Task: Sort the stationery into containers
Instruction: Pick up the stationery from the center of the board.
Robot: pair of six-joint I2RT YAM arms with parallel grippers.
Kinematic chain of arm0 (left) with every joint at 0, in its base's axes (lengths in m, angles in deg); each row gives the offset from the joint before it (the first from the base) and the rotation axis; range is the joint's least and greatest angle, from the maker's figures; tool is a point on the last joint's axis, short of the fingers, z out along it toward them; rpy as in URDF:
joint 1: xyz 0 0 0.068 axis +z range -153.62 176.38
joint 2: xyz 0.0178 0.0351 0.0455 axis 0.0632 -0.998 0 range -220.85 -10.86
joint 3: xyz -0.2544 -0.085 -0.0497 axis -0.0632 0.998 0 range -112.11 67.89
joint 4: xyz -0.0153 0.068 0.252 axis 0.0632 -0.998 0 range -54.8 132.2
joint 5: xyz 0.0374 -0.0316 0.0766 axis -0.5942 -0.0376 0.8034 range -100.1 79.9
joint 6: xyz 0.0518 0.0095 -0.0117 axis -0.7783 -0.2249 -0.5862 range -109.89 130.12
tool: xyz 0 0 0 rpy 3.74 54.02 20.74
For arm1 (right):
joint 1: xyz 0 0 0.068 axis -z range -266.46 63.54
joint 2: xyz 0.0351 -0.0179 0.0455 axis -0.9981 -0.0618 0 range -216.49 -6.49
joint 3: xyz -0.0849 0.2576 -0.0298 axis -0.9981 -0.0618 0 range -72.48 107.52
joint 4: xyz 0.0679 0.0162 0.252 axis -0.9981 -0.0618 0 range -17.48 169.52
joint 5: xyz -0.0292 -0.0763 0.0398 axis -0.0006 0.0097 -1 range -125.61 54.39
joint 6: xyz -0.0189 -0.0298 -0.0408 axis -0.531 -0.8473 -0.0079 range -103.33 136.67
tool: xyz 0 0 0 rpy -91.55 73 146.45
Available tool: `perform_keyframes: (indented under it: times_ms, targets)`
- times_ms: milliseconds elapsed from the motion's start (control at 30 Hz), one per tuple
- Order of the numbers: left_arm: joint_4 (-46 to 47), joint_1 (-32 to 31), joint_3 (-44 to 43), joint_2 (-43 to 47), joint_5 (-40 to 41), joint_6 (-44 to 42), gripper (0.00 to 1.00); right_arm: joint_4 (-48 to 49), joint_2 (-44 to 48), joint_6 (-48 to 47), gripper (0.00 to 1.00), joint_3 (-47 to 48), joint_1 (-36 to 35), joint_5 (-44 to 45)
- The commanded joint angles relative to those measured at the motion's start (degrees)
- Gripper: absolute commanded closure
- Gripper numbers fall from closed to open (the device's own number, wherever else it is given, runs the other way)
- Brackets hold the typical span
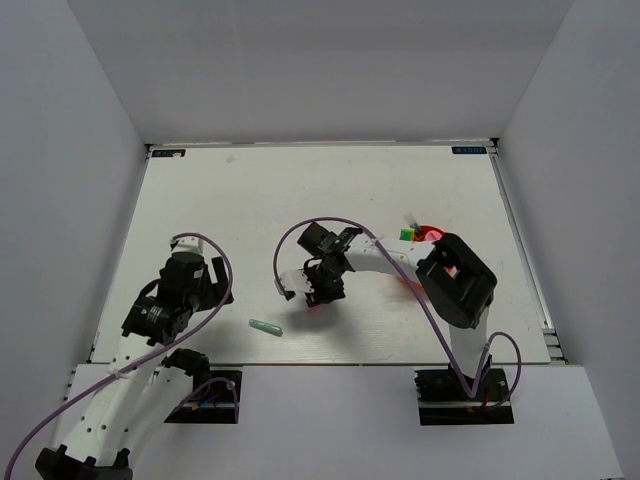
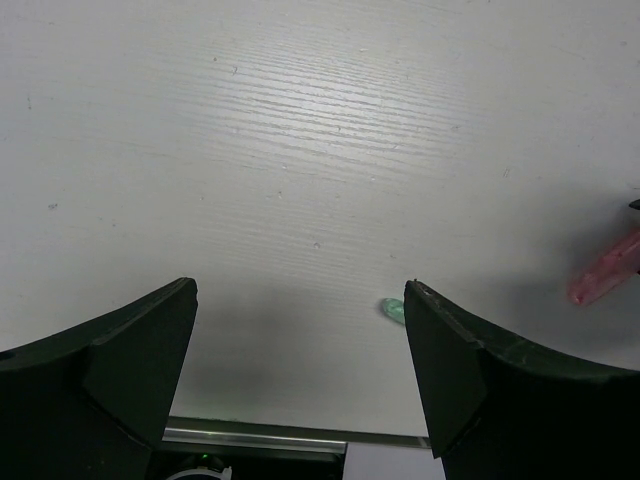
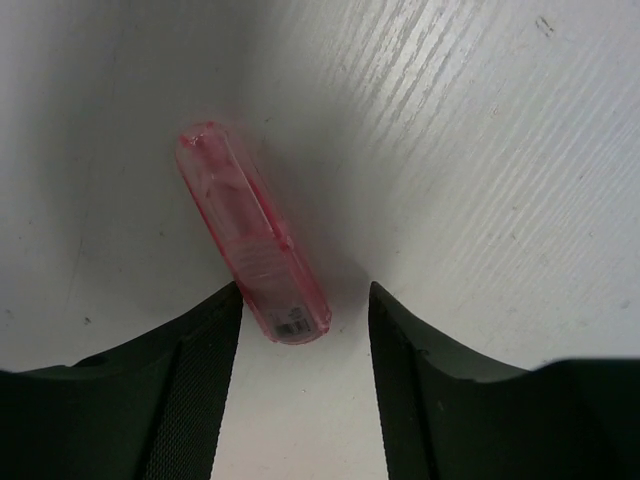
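Note:
A translucent pink stick (image 3: pixel 250 235) lies on the white table; its near end sits between my right gripper's (image 3: pixel 305 325) open jaws, close to the left finger. In the top view this gripper (image 1: pixel 318 295) is lowered over the pink stick (image 1: pixel 313 306) at mid-table. A teal stick (image 1: pixel 265 327) lies near the front edge. Its tip (image 2: pixel 392 310) shows beside the right finger of my left gripper (image 2: pixel 300 380), which is open and empty. The pink stick (image 2: pixel 605 275) also shows at that view's right edge. The red bowl (image 1: pixel 430 232) is mostly hidden behind the right arm, with yellow and green caps (image 1: pixel 405 235) at its left.
White walls enclose the table on three sides. The table's front edge (image 2: pixel 260 435) lies just below the left gripper. The right arm's elbow (image 1: pixel 455 280) hangs over the table's right part. Scissors, pens and the bottle are not visible.

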Motion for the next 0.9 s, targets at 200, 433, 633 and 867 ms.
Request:
perform_keyframes:
  times_ms: [200,433,633,867]
  targets:
    - [0.1,0.3,0.5,0.7,0.9,0.6,0.06,0.8,-0.9,-2.6,0.50,-3.4,-1.4,3.8]
    - [0.4,0.3,0.6,1.2,0.9,0.4,0.06,-0.8,-1.0,-4.1,0.70,-6.4,-2.4,5.7]
    - [0.7,0.4,0.9,0.6,-0.1,0.1,0.06,-2.8,1.7,0.9,0.96,-6.9,-2.7,4.9]
    - [2.9,0.4,1.6,-1.6,-8.3,-1.7,0.05,-3.0,16.9,12.4,1.00,-5.7,-2.7,6.2]
